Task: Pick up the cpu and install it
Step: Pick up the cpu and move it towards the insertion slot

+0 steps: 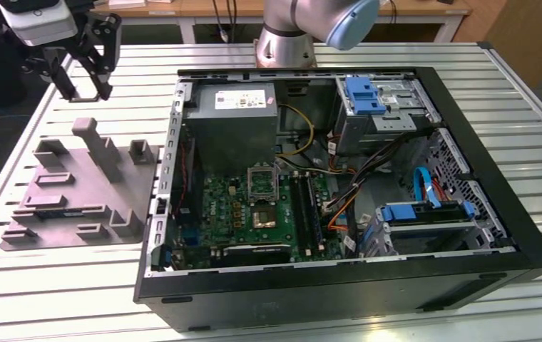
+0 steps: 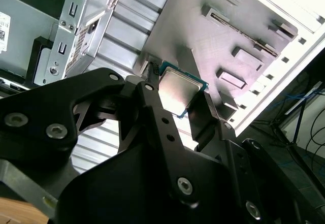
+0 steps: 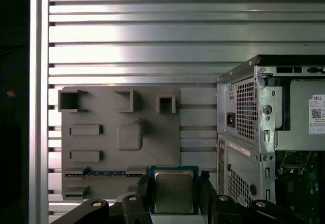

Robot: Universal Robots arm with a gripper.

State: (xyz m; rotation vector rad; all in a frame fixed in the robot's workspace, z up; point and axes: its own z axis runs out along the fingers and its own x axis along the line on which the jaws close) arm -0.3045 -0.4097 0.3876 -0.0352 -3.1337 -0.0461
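The cpu (image 3: 173, 191), a small square chip with a pale silvery top and a green edge, sits between the black fingers (image 3: 142, 189) of my gripper (image 3: 174, 193), which is shut on it. The second wrist view shows the same cpu (image 2: 180, 89) clamped by my gripper (image 2: 179, 96) on two opposite edges. In the exterior view my gripper (image 1: 85, 87) hangs high at the exterior view's left, above the far end of the grey tray (image 1: 71, 192) and left of the open computer case (image 1: 499, 214). The black socket (image 1: 262, 182) with its metal frame lies on the green motherboard inside the case.
The grey tray (image 3: 122, 132) with upright blocks lies on the slatted metal table (image 3: 152, 31). Inside the case are a grey power-supply box (image 1: 237, 121), cables, and blue-tabbed drive bays (image 1: 421, 214). The case wall (image 3: 244, 122) stands close beside the gripper.
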